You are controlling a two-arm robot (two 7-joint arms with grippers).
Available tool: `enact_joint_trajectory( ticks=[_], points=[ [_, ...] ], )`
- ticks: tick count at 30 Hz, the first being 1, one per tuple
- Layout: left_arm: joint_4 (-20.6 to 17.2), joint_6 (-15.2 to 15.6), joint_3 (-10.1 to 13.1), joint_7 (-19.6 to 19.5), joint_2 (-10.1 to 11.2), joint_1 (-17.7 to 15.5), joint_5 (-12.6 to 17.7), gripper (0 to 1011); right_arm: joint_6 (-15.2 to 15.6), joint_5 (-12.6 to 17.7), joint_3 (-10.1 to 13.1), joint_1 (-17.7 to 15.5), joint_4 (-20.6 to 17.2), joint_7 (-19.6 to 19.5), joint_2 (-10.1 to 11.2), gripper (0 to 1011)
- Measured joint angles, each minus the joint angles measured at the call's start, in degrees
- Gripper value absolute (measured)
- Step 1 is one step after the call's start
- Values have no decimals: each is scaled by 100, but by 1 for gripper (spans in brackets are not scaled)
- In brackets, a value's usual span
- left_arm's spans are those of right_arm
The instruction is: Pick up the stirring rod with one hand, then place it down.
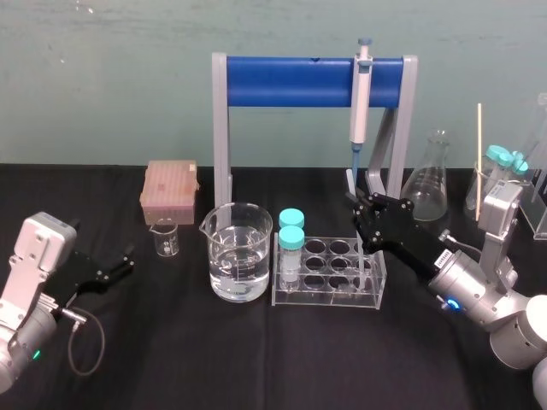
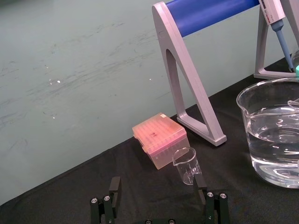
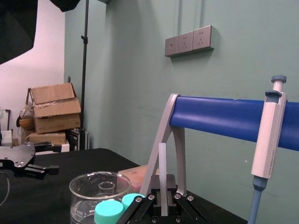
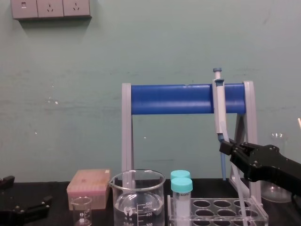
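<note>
A: Where is the stirring rod (image 3: 162, 163)?
B: It stands upright over the tube rack (image 1: 329, 282), my right gripper (image 3: 163, 185) jaws pinching it, I judge just before letting it go. The left gripper (image 2: 157, 184), jaws spread, rests at the table's (image 1: 171, 342) left.

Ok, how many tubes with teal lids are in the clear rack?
2: the front tube and the back tube, one behind the other at the rack's left end. No more teal lids show in it.
</note>
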Motion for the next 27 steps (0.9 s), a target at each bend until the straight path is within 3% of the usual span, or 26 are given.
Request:
enact_joint_trajectory(
  ticks=[9, 19, 27],
  points=[
    [0, 0, -1, 0, 0, 0, 0, 1000, -7, -1, 2, -4, -14, -2, 3, 95],
    [0, 0, 0, 0, 0, 0, 0, 1000, -13, -3, 3, -9, -22, -2, 6, 371],
    [0, 0, 0, 0, 0, 0, 0, 1000, -18, -5, 2, -10, -27, -4, 6, 656]
  ],
)
